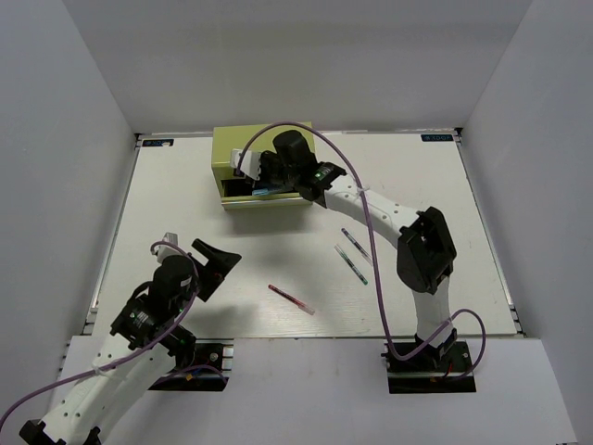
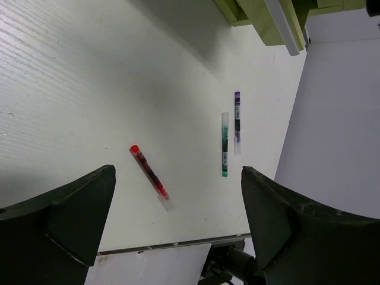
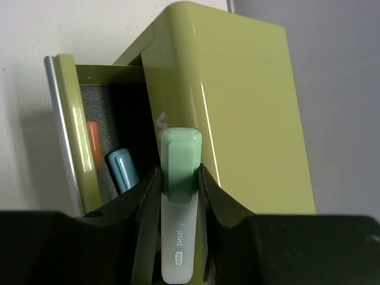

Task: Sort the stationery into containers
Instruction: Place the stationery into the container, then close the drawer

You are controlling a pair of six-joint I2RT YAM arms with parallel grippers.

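Nearest, the left claw (image 1: 219, 264) hangs wide open over the desk (image 1: 185, 204), where a red pen (image 2: 149, 171), green pen (image 2: 225, 145) and purple pen (image 2: 237, 116) lie, and farthest the right claw (image 3: 181, 178) grips a green marker (image 3: 181, 151) at the chest's (image 3: 249, 119) open drawer (image 3: 65, 119), which holds an orange marker (image 3: 93, 142) and a blue marker (image 3: 123, 169).

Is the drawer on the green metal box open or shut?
Open. The olive-green metal drawer sticks out from the boxy olive-green chest, and a blue-ended marker and an orange-ended marker show inside it.
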